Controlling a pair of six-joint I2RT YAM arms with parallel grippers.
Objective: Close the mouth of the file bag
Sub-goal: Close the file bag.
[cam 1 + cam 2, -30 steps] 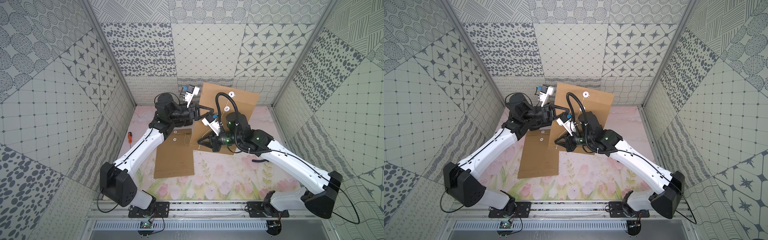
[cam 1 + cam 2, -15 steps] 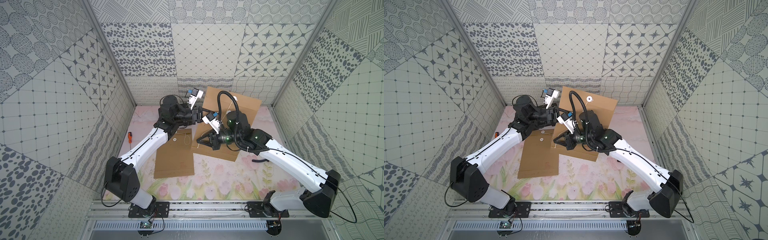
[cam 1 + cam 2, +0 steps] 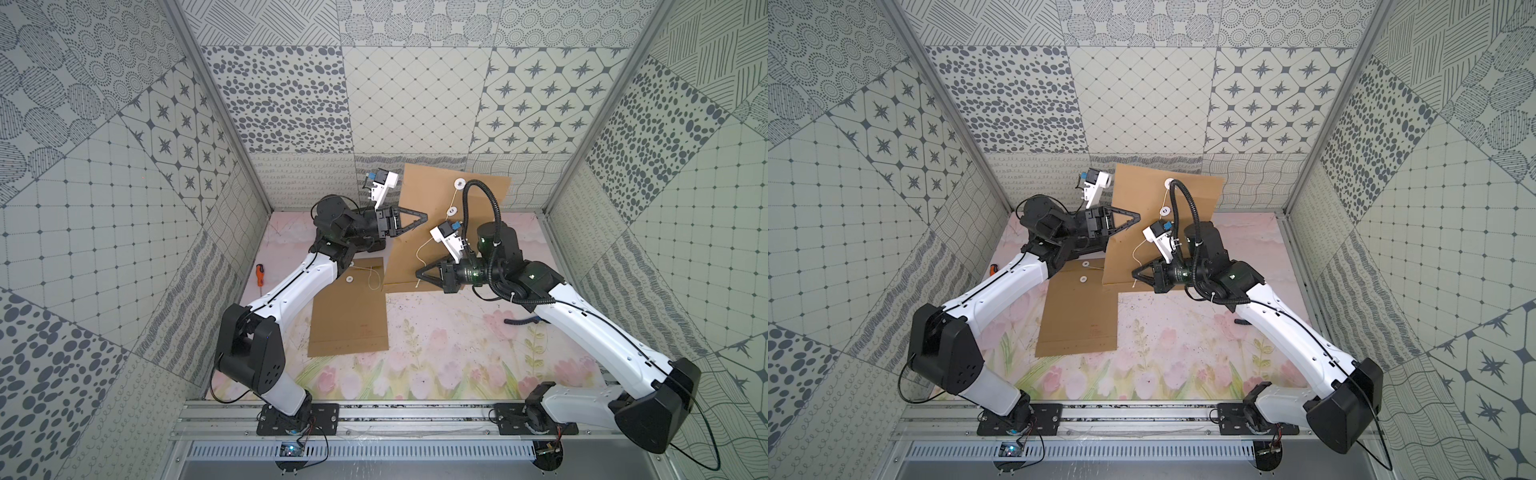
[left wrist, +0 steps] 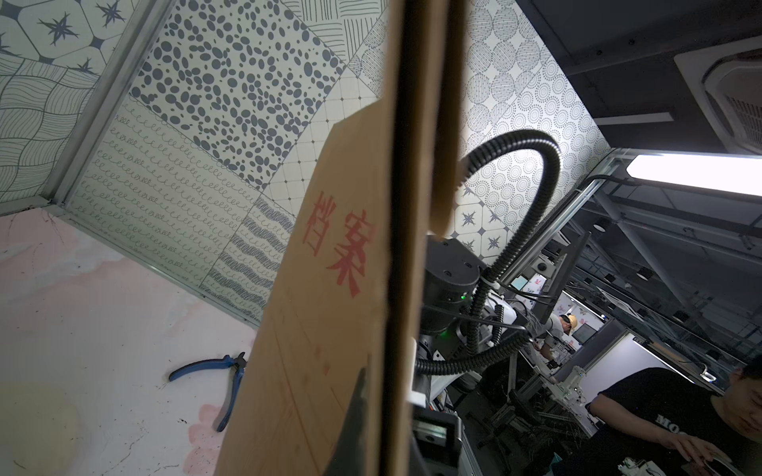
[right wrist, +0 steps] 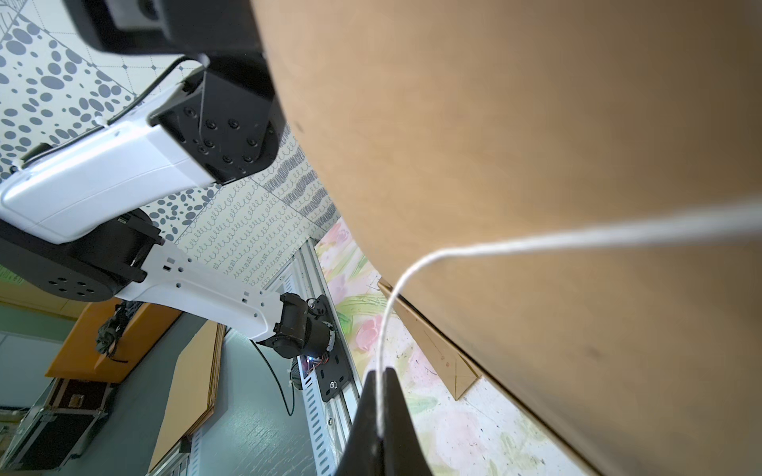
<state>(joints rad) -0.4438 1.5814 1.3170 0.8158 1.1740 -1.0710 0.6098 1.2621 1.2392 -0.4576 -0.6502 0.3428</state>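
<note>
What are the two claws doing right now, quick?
The left claw is closed on the upright file bag edge.
The right claw is closed on the bag's white string.

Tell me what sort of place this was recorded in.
Probably a robotics lab's data-collection booth: patterned walls box in the table, the left arm and right arm are bolted to a metal rail, and a wrist view shows a person outside it.

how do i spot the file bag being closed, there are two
Look at the back wall. The file bag leans up in front of it, pinched by the left gripper, its string in the right gripper. The other bag lies flat.
</note>
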